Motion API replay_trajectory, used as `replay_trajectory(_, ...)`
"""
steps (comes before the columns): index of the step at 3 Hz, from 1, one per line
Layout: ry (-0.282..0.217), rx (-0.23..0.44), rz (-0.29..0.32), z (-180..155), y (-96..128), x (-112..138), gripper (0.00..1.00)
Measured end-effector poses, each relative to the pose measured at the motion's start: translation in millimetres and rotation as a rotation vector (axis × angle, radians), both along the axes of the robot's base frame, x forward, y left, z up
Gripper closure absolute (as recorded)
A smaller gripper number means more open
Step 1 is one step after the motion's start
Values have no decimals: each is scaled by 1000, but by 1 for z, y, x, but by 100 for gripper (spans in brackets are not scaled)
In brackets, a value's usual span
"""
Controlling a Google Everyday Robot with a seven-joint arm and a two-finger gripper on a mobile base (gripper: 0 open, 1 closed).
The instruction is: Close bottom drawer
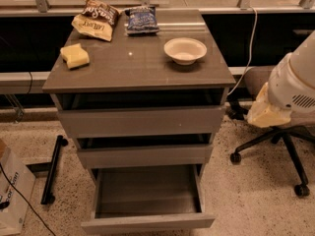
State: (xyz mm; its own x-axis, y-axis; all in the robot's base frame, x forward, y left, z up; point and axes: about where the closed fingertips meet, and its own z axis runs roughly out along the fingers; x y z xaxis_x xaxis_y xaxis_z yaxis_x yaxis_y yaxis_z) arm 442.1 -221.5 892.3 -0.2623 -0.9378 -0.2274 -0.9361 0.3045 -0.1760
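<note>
The bottom drawer (147, 195) is the lowest of three in the grey-brown cabinet (140, 119). It is pulled far out, and its shallow grey box looks empty. Its flat front (147, 223) is near the lower edge of the view. The middle drawer front (144, 156) and the top drawer front (141, 122) each stand slightly out. My arm (295, 82) comes in at the right. My gripper (268, 113), a cream part at its end, hangs to the right of the cabinet at top drawer height, apart from it.
On the cabinet top lie a white bowl (185, 50), a yellow sponge (75, 56), a brown chip bag (96, 19) and a blue chip bag (141, 19). An office chair base (275, 146) stands at the right. A black bar (53, 170) and a box (12, 193) lie on the left floor.
</note>
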Motion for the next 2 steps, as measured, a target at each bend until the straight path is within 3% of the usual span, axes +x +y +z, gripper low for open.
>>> replay_trajectory(1,-1,1,-2,-4,0,0,100)
replay_trajectory(2,-2,-1,-2,-4,0,-1,100)
